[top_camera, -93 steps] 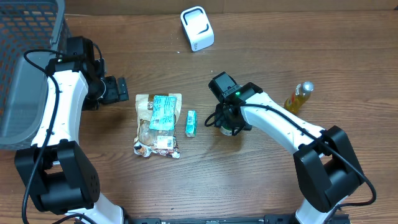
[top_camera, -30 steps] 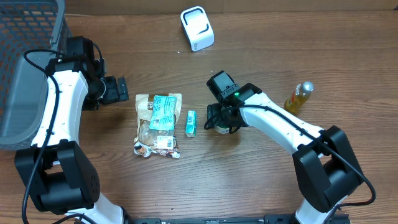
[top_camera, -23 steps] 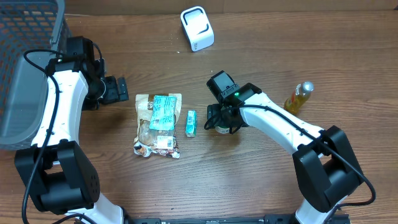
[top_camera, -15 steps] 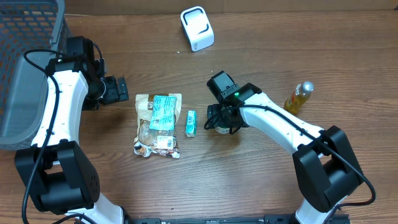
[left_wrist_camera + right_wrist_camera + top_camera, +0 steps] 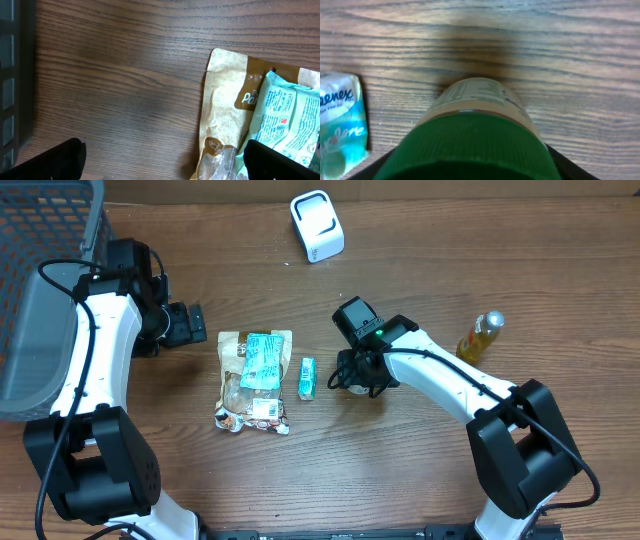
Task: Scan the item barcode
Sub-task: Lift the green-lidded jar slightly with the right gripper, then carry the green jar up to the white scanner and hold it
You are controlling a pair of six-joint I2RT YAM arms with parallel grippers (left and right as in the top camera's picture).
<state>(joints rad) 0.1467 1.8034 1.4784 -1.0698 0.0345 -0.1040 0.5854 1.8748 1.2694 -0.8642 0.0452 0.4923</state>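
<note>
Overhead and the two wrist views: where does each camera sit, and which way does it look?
Overhead: fixed above, facing straight down on the wooden table; the white left arm and right arm show.
Left wrist: on the left arm, facing down at the brown snack pouch; the open left pincer shows its tips.
Right wrist: on the right arm, facing down at the green-lidded jar, which the right pincer straddles.
Shared: overhead and left wrist both show the pouch.

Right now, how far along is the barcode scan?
Nothing looks scanned: the white scanner stands apart at the far side. In hand: the right gripper straddles the green-lidded jar, grip not yet certain. Still to do: lift it and show its barcode to the scanner. The left gripper hangs open.
</note>
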